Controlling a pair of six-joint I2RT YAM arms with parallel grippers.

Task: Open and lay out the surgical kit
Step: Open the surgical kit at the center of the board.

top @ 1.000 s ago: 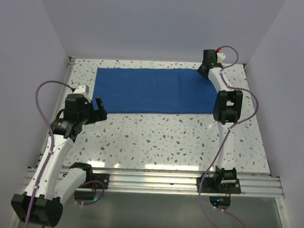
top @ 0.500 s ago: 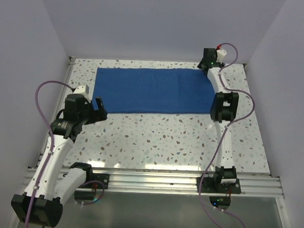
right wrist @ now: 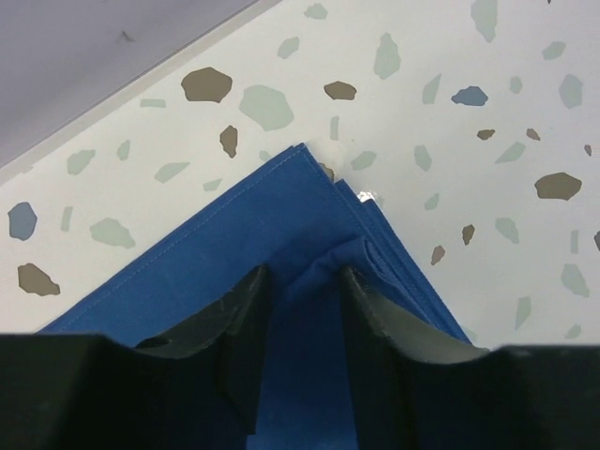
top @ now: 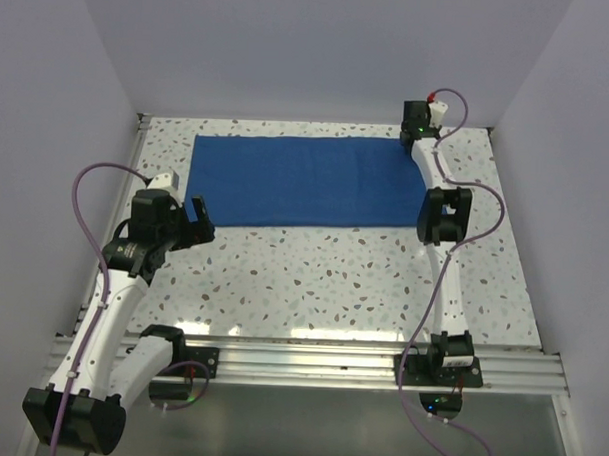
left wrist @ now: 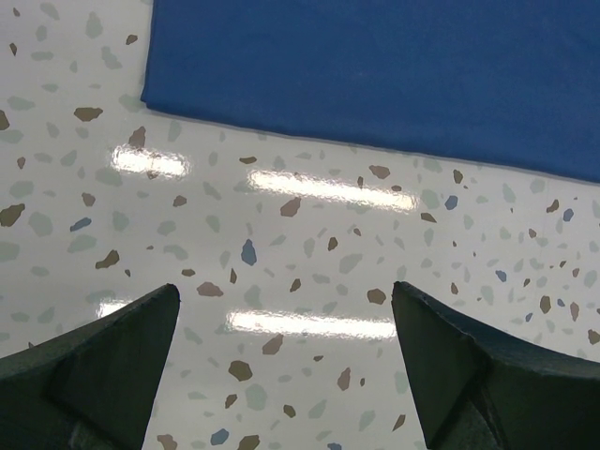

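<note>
The blue cloth wrap (top: 306, 183) lies flat across the far half of the speckled table (top: 333, 279) | left gripper (left wrist: 284, 289) gapes wide just short of its near edge | right gripper (right wrist: 302, 277) straddles its far right corner, jaws narrowed, grip unclear

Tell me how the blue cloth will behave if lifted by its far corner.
Probably floppy: the blue cloth lies flat in thin stacked layers at its corner, so it should drape and unfold when raised. Being thin, likely light; it may slide on the glossy table if pushed.
</note>
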